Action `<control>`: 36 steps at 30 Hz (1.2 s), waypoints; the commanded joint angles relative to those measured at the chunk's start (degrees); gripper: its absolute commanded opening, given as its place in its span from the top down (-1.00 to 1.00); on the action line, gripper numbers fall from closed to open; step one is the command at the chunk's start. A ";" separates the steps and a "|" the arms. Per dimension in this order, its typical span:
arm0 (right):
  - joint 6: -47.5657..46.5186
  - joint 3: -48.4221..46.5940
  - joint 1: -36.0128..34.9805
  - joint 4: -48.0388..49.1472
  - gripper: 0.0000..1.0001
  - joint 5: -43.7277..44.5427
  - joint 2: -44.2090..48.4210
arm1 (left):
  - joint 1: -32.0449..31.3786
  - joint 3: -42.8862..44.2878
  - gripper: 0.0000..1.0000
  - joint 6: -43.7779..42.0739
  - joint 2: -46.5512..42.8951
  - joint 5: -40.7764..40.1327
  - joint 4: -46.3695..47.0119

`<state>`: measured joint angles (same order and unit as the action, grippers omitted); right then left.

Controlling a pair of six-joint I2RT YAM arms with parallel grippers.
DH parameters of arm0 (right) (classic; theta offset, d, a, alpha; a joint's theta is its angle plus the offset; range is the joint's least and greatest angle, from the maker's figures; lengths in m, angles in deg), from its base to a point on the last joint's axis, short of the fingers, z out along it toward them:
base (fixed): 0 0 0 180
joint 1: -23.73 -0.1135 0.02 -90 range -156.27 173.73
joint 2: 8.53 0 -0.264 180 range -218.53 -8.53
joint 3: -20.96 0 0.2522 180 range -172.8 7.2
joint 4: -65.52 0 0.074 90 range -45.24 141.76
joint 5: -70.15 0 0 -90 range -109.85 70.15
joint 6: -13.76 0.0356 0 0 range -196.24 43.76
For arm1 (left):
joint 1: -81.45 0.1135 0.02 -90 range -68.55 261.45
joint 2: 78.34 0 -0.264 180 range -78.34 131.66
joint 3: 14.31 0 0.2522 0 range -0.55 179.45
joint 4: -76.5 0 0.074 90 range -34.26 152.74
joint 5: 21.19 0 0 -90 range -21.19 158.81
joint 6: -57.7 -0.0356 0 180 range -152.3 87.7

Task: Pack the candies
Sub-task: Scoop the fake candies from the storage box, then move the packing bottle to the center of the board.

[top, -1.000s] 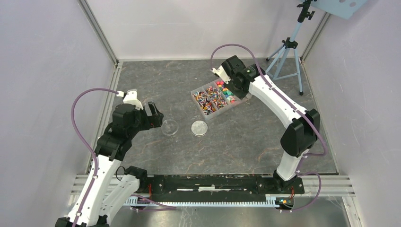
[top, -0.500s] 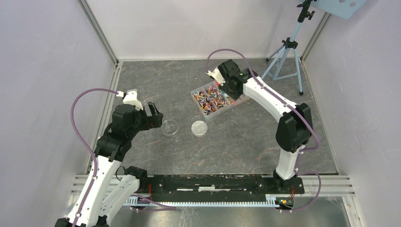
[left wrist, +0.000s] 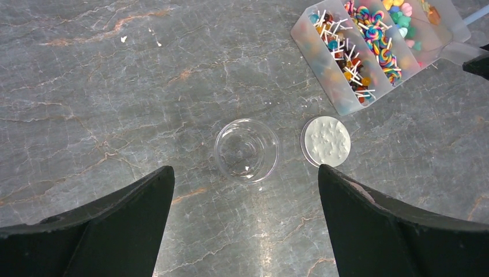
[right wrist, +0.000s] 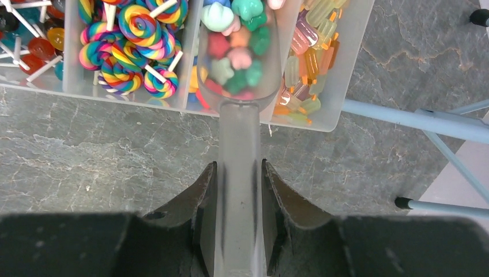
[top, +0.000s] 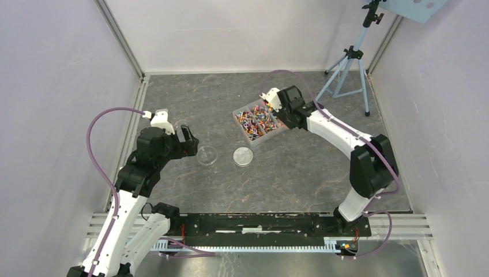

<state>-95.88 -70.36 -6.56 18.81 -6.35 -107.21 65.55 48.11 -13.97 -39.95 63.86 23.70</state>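
Hovering over the clear dish [left wrist: 247,150], your left gripper [left wrist: 245,167] stands wide apart, with the grey lid [left wrist: 326,141] just beside the dish. Your right gripper [right wrist: 237,170] is clamped on a translucent scoop [right wrist: 237,133], its bowl among the candies [right wrist: 218,17] in the divided tray [right wrist: 323,124].

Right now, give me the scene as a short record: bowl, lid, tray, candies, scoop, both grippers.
bowl: clear, empty, upright on the table
lid: flat beside the bowl, not touching it
tray: clear, divided into compartments
candies: all those in view lie in the tray
scoop: clear, cup end over the tray
right gripper: shut on the scoop handle
left gripper: open, above the bowl, holding nothing
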 commanded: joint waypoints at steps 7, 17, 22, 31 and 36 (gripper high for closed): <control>-0.42 15.60 2.99 16.42 1.00 -7.64 7.91 | -0.61 0.36 -1.00 -1.93 0.84 -3.08 0.96; -0.66 16.66 3.88 20.79 1.00 -9.95 6.70 | -0.07 0.54 -0.78 13.01 6.88 -7.43 -5.33; -1.02 19.57 3.84 24.47 1.00 -11.37 7.17 | 4.55 -3.12 -0.57 18.63 12.19 -1.38 -4.73; -0.59 27.57 4.17 34.06 1.00 -10.76 11.41 | 14.93 -9.22 0.24 30.09 15.49 1.87 -2.68; 0.81 30.03 4.74 36.45 1.00 -13.13 12.59 | 15.37 -11.62 0.26 32.21 19.10 3.35 -0.06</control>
<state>-96.58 -42.43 -1.92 53.01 -14.94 -96.23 80.44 37.97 12.48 -23.21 65.10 20.18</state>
